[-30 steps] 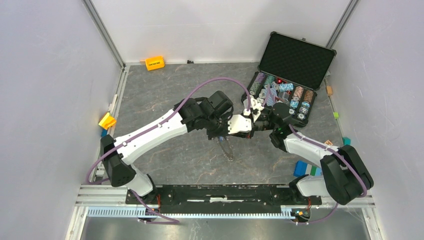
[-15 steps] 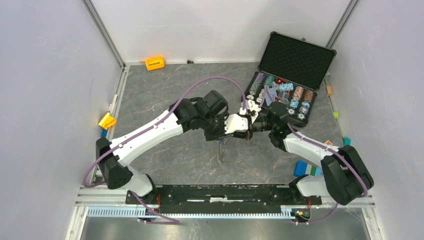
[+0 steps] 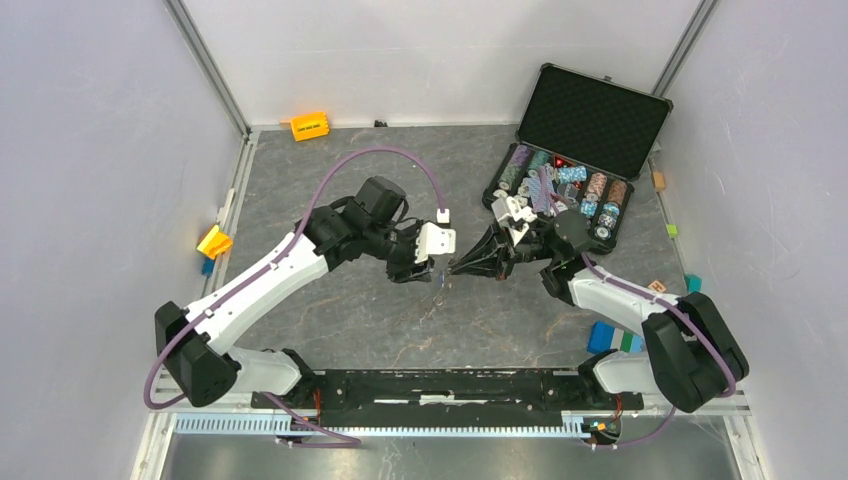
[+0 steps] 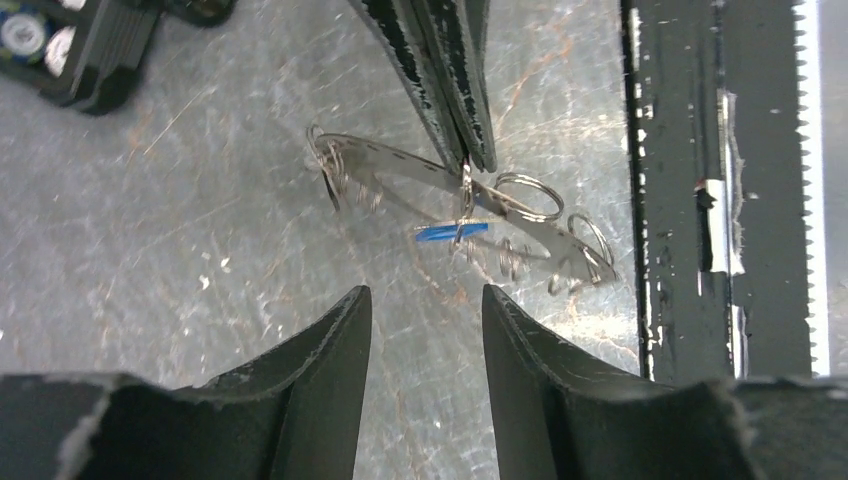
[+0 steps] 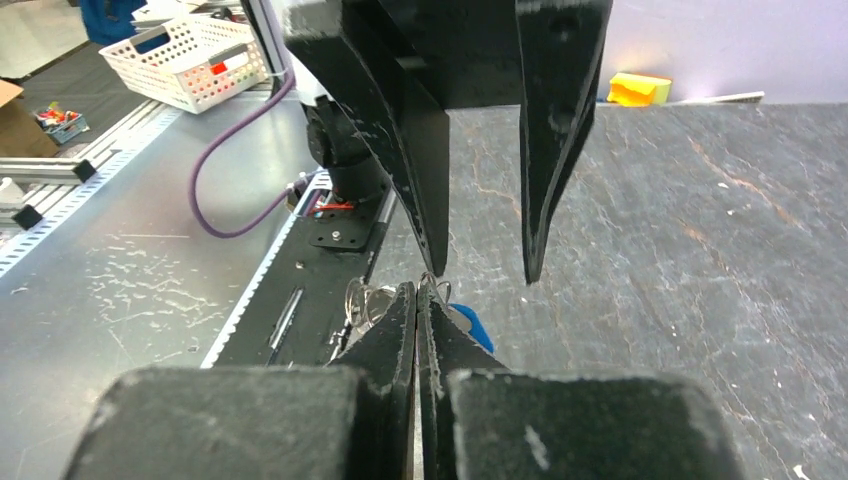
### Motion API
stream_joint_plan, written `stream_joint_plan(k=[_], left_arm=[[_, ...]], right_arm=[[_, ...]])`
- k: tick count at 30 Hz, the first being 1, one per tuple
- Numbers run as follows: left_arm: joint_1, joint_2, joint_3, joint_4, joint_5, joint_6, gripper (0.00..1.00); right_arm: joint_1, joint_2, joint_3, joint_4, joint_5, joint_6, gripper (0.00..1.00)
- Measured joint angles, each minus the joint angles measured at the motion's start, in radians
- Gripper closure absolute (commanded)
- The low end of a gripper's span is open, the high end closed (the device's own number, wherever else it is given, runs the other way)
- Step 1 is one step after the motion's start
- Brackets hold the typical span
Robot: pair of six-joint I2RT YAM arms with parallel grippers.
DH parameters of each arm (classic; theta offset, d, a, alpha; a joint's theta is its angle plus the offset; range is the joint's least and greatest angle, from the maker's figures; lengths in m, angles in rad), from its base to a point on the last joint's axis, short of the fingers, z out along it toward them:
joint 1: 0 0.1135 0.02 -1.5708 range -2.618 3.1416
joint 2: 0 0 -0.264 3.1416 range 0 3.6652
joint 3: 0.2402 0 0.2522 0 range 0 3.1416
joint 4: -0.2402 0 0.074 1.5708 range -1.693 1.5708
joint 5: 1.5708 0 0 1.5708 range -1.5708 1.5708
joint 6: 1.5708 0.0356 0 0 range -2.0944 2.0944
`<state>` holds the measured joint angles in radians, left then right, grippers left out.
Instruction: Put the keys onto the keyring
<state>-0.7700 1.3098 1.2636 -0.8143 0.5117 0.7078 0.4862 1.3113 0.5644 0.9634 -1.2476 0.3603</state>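
The keyring [image 4: 400,170], a thin metal hoop strung with small split rings, hangs edge-on above the table. A key with a blue head [image 4: 450,232] dangles from it, and shows again as a blue key [image 5: 470,325] in the right wrist view. My right gripper [image 5: 419,287] is shut on the keyring's rim, right where the blue key hangs. Its fingers [image 4: 450,80] reach in from the top of the left wrist view. My left gripper [image 4: 426,292] stands open a short way off the hoop, with nothing between its jaws. In the top view the left gripper [image 3: 428,268] faces the right gripper [image 3: 455,267] tip to tip.
An open black case [image 3: 600,120] of poker chips stands at the back right, close behind the right arm. An orange block [image 3: 309,126] lies by the far wall and a yellow one [image 3: 214,241] at the left edge. The black base rail [image 4: 680,200] runs along the near side.
My left gripper has opened, let go and drawn back to the left. My right gripper has shut on the keyring and now holds it alone, in about the same place as before.
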Motion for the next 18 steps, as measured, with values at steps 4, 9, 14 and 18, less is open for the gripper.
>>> stream_joint_plan(k=[4, 9, 14, 18], left_arm=[[0.006, 0.012, -0.016, 0.028, 0.098, 0.034, 0.54], [0.007, 0.026, -0.016, 0.052, 0.182, 0.048, 0.60], [0.007, 0.039, -0.016, 0.058, 0.237, 0.055, 0.67], [0.007, 0.045, -0.016, 0.058, 0.257, 0.057, 0.70]], right_arm=[[-0.003, 0.015, -0.014, 0.178, -0.020, 0.137, 1.00], [-0.004, 0.032, -0.018, 0.288, -0.034, 0.234, 1.00], [-0.005, 0.032, -0.019, 0.295, -0.035, 0.237, 1.00], [-0.005, 0.031, -0.019, 0.255, -0.034, 0.201, 1.00]])
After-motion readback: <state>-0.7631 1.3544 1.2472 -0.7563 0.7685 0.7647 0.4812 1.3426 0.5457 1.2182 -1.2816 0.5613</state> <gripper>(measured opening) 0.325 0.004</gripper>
